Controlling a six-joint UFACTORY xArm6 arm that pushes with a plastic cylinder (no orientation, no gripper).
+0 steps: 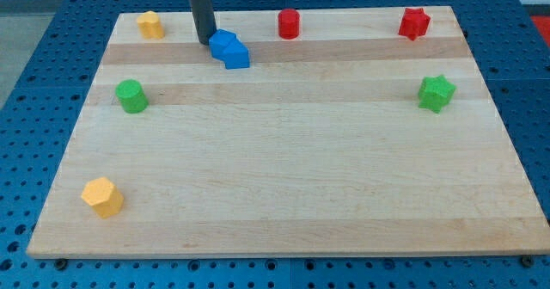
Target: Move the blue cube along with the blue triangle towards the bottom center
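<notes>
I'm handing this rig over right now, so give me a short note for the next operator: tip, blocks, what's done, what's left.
My tip sits at the upper left of the blue cube, touching or nearly so.
The blue triangle is pressed against the cube's lower right; both lie near the board's top, left of centre.
Done: the pair is together and the tip is behind it.
Left: nearly the whole push to the bottom centre.

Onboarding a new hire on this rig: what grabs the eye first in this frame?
The dark rod coming down from the view's top, my tip at the upper-left edge of the blue cube, which touches the blue triangle on its lower right. Next, the bright scattered blocks: red star top right, yellow block bottom left.
</notes>
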